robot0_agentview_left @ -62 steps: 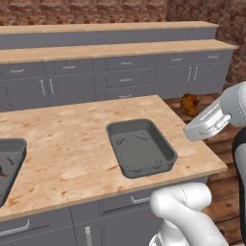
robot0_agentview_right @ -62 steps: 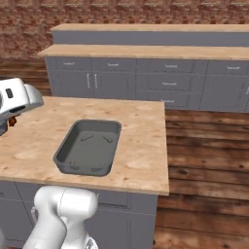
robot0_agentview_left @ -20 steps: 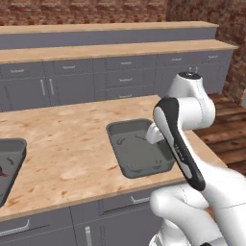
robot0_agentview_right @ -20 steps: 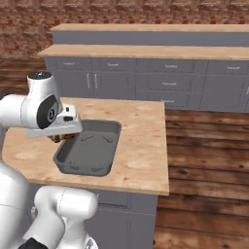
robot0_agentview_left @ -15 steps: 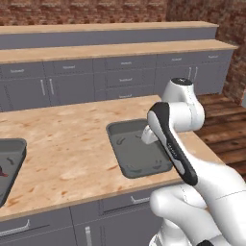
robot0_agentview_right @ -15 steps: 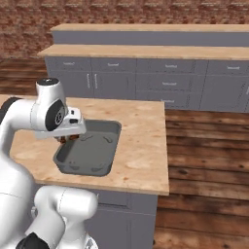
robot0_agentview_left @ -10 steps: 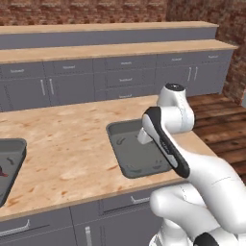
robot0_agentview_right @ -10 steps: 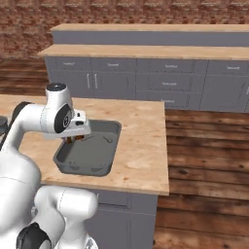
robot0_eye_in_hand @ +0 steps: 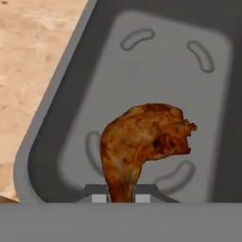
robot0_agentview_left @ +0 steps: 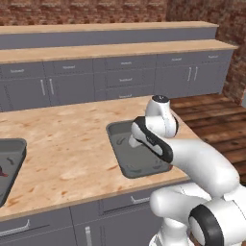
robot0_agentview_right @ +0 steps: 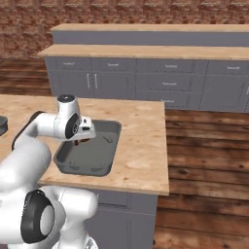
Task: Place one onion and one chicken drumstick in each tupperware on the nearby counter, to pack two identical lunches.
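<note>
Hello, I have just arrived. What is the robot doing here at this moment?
The robot is packing lunches. Its gripper is shut on a chicken drumstick, held by the bone end above a grey tupperware on the wooden counter. The drumstick is not yet released, and this tray looks empty otherwise. A second tupperware sits at the left edge of the counter, with something dark red partly visible inside.

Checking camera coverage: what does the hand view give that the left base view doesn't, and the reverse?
Hand view: the chicken drumstick, its thin end clamped in the shut pincer, hanging over the tray floor. Left base view: the counter around the tray, a second grey tray at the left edge, and the wall cabinets behind. Both: the tupperware under the hand, with bare wood beside it.
</note>
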Tool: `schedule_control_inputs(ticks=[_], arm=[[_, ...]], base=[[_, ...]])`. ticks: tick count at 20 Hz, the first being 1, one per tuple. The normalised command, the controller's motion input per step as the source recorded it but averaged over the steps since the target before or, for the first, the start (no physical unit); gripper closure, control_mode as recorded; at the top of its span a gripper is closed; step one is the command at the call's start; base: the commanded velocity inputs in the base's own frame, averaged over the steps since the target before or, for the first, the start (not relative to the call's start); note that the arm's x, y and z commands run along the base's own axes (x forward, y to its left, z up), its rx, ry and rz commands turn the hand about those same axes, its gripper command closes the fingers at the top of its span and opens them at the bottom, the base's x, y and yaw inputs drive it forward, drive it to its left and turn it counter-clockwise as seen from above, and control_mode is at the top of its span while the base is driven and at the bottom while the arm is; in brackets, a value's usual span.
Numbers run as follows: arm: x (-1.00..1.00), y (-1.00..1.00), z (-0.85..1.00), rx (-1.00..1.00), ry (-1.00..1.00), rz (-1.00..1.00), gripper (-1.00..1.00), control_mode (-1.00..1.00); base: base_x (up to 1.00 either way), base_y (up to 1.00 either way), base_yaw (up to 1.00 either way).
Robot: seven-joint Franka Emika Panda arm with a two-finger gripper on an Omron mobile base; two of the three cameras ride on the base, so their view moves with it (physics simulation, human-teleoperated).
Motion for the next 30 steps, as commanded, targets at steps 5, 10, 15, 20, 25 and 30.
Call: schedule_control_inputs(ticks=[5,10,15,20,25,30], arm=[[0.54,0.13,-0.50,0.00,0.00,0.00,1.00,-1.00],[0.51,0.04,-0.43,0.00,0.00,0.00,1.00,-1.00],[0.48,0.00,-0.39,0.00,0.00,0.00,1.00,-1.00],[0.45,0.02,-0.41,0.00,0.00,0.00,1.00,-1.00],[0.43,0.08,-0.32,0.00,0.00,-0.01,-1.00,-1.00],[0.29,0.24,-0.08,0.00,0.00,-0.05,-1.00,-1.00]], base=[[0.00,0.00,0.00],[0.00,0.00,0.00],[0.00,0.00,0.00],[0.00,0.00,0.00],[0.00,0.00,0.00],[0.00,0.00,0.00]])
